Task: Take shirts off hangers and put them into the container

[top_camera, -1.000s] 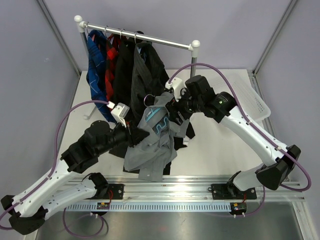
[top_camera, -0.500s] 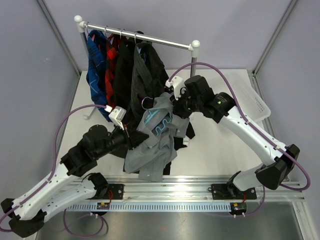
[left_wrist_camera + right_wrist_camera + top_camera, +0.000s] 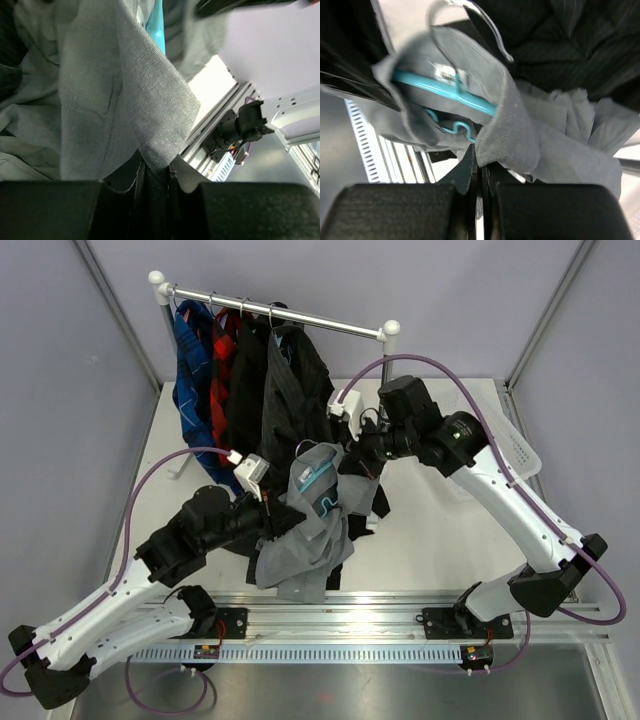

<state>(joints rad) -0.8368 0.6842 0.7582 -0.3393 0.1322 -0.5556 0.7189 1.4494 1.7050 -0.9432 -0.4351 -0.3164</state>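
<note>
The grey shirt [image 3: 300, 540], on its light blue hanger [image 3: 470, 100], hangs bunched above the tabletop [image 3: 430, 530] between the arms. The left gripper [image 3: 155, 172] is closed on a fold of its cloth. The right gripper [image 3: 480, 167] pinches its edge just below the hanger. The other shirts [image 3: 240, 370] hang from the rail [image 3: 300, 320], and the container [image 3: 515, 445] lies at the far right.
</note>
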